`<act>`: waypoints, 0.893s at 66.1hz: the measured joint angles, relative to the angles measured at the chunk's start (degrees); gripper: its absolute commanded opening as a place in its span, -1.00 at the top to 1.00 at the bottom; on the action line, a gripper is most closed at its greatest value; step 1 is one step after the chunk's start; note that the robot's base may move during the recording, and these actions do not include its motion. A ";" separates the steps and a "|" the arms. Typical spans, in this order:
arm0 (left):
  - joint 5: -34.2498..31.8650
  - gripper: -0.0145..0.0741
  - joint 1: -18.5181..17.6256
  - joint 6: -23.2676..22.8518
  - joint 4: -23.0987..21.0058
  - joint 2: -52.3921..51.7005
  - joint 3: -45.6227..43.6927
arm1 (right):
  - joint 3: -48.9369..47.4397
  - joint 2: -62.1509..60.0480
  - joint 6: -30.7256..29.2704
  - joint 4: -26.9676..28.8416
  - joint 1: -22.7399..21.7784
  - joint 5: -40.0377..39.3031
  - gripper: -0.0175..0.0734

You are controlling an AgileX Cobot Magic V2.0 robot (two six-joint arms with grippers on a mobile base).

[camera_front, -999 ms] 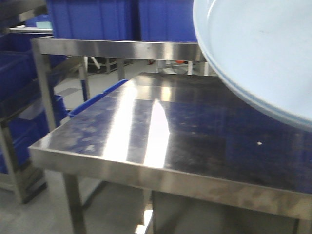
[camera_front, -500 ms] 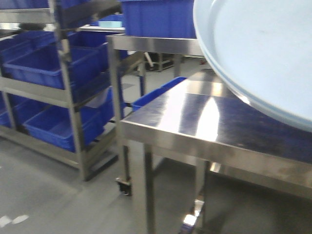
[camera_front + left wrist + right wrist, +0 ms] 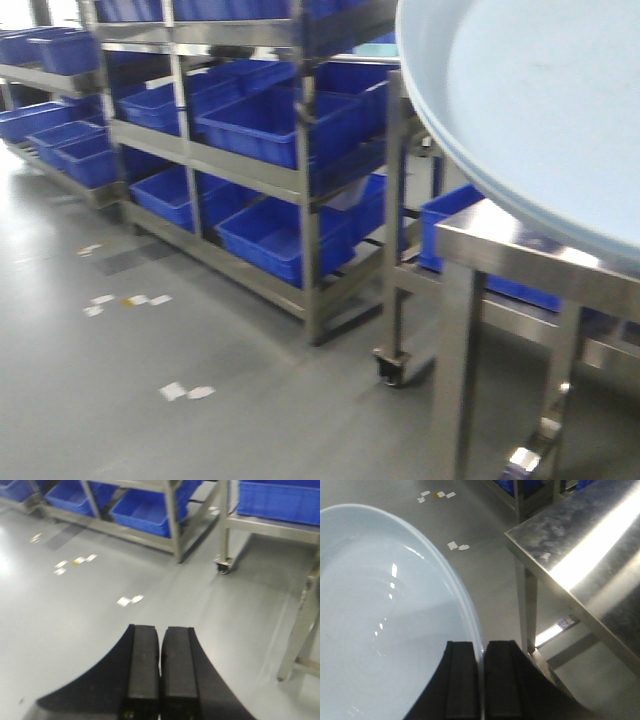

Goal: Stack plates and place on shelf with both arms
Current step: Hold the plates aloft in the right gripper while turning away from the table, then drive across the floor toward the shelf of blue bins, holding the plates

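While my right gripper [image 3: 482, 647] is clamping the rim of the plates [image 3: 380, 630], its black fingers [image 3: 462, 680] are sitting tight on either side of that pale edge. The glossy blue-white dish is spreading away to the left in the wrist view. From the front, the plates are filling the upper right corner close to the camera, and two rims are showing there, one under the other. I am holding them up in the air, above and to the left of a steel table [image 3: 580, 545], apart from its top.

My left gripper [image 3: 161, 630] is pressing its fingers together with nothing between them. It is hanging over the grey floor [image 3: 75, 620].

Farther off on the left, a steel rack [image 3: 300, 180] is standing with blue bins [image 3: 270, 120] on its levels, well apart from the plates. A caster [image 3: 392, 368] is resting on the floor between the rack and the table, though I cannot tell which frame it belongs to. White tape scraps [image 3: 185, 392] are lying on the floor nearer to me, left of the rack's end.
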 measured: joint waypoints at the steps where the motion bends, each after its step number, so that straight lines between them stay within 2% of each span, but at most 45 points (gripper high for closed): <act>1: 0.00 0.48 0.00 0.00 0.00 0.00 0.00 | 0.00 0.00 0.00 0.00 0.00 0.00 0.49; 59: 0.00 0.48 0.00 0.00 0.00 0.00 0.00 | 0.00 0.00 0.00 0.00 0.00 0.00 0.49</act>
